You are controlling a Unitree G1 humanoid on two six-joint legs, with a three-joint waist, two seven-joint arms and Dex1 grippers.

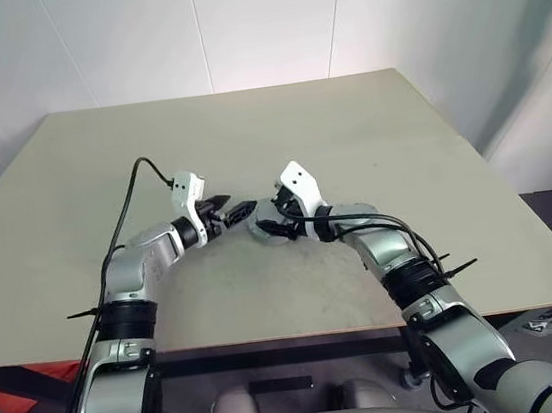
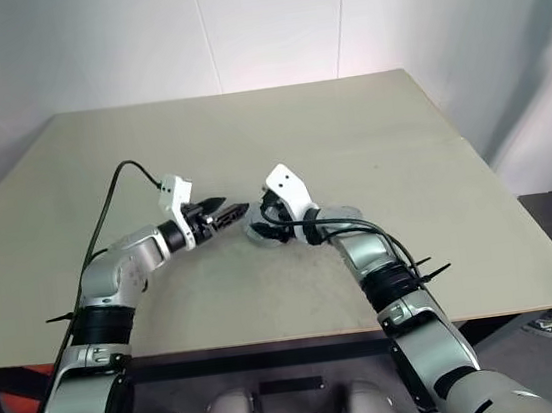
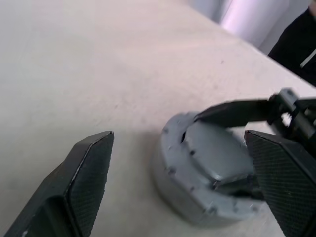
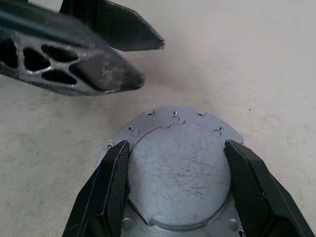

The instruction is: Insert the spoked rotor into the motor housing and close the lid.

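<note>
Right gripper (image 4: 175,190) had its fingers pinched on the raised round centre of the lid (image 4: 180,170), which sat on the table (image 1: 398,131) some way back from the front edge, middle. Left gripper (image 2: 224,213) was spread wide just left of it, not touching. Loads of bare tabletop beyond.

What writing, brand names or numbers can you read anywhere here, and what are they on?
None can be read.
The grey metal lid on the table shows only scratches and small screw holes, no lettering.
The left gripper and right gripper have plain black fingers with no marks.
The white wrist brackets carry only small dark dots, not text.
</note>
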